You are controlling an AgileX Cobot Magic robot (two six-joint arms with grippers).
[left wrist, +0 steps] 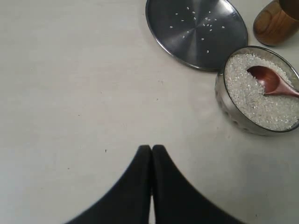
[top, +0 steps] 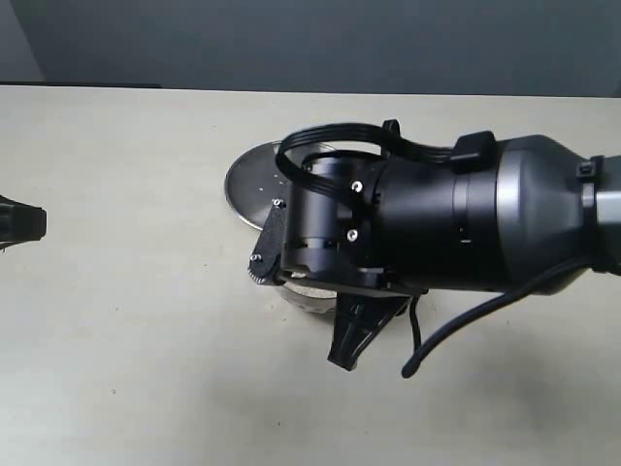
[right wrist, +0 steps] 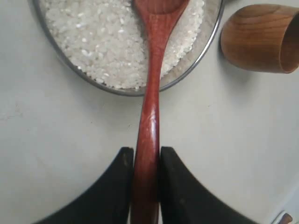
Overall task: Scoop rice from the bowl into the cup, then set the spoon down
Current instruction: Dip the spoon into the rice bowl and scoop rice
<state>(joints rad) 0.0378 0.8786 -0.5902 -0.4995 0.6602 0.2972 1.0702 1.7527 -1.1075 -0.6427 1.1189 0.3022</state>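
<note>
My right gripper [right wrist: 146, 156] is shut on the long handle of the reddish-brown wooden spoon [right wrist: 150, 102]. The spoon's head [left wrist: 268, 79] rests in the white rice [left wrist: 254, 95] inside the steel bowl [left wrist: 229, 109]. The wooden cup [right wrist: 259, 37] stands just beside the bowl, apart from it. In the exterior view the right arm [top: 437, 218] covers the bowl almost fully; only a bit of its side [top: 309, 296] shows. My left gripper [left wrist: 152, 149] is shut on nothing, hovering over bare table some way from the bowl, and shows at the left edge of the exterior view [top: 21, 223].
A flat steel plate [left wrist: 196, 30] with a few stray rice grains lies on the table next to the bowl and cup. The pale tabletop [top: 126, 340] stretches to the left and front.
</note>
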